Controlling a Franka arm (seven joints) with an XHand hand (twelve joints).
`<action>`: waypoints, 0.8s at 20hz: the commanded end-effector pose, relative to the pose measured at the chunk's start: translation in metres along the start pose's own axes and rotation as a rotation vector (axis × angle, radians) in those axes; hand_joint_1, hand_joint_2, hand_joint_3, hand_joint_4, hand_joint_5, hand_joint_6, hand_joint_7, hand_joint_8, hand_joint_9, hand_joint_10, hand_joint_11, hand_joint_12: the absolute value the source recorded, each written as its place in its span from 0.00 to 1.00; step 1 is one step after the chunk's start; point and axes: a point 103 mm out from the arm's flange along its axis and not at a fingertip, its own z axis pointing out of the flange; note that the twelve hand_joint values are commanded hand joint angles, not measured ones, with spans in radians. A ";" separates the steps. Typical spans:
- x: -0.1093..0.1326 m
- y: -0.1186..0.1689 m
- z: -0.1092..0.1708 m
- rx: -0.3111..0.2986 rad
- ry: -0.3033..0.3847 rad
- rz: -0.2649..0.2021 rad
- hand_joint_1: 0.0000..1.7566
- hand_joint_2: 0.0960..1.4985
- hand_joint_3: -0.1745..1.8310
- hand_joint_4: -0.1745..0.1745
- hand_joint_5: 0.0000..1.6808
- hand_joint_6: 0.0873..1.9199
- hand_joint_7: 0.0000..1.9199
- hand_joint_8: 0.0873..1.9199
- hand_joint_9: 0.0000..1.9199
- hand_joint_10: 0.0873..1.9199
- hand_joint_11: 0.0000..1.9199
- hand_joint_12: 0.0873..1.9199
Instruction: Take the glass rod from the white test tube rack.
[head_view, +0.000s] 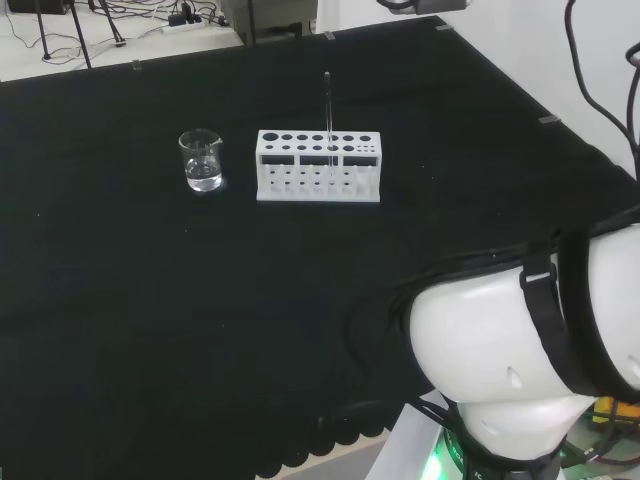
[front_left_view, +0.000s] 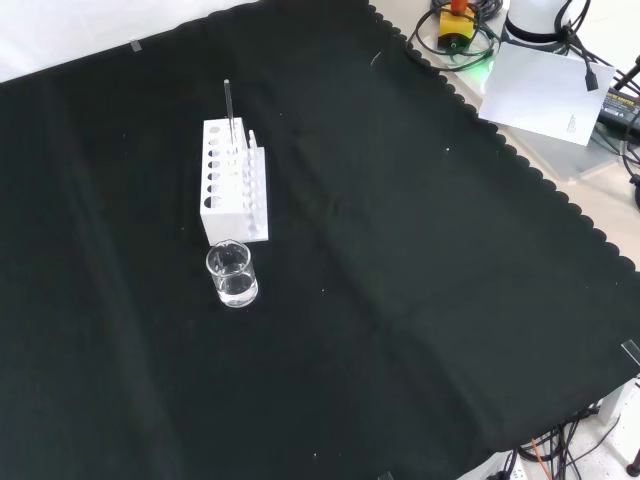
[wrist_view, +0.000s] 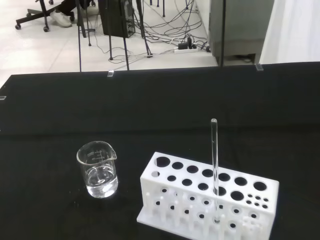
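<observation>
A thin clear glass rod (head_view: 327, 110) stands upright in a hole of the white test tube rack (head_view: 318, 167) on the black cloth. From the front the rod (front_left_view: 229, 110) rises from the far part of the rack (front_left_view: 233, 180). The wrist view looks at the rod (wrist_view: 215, 160) and the rack (wrist_view: 210, 200) from some way off, with open cloth between. The arm's white links fill the lower right of the head view.
A small clear beaker (head_view: 202, 160) with a little liquid stands just left of the rack in the head view, nearer than the rack in the front view (front_left_view: 232, 274). Cables and paper (front_left_view: 540, 90) lie beyond the cloth's scalloped edge.
</observation>
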 end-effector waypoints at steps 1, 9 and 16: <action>-0.023 0.058 0.011 -0.026 0.035 -0.028 0.38 0.55 0.37 0.06 0.11 0.00 0.10 0.43 0.20 0.42 0.11 0.74; -0.046 0.099 0.044 -0.008 0.044 -0.031 0.38 0.55 0.37 0.04 0.13 0.00 0.14 0.43 0.25 0.41 0.13 0.73; -0.050 0.118 0.084 0.016 0.016 -0.082 0.37 0.56 0.37 0.00 0.16 0.00 0.16 0.44 0.27 0.41 0.15 0.72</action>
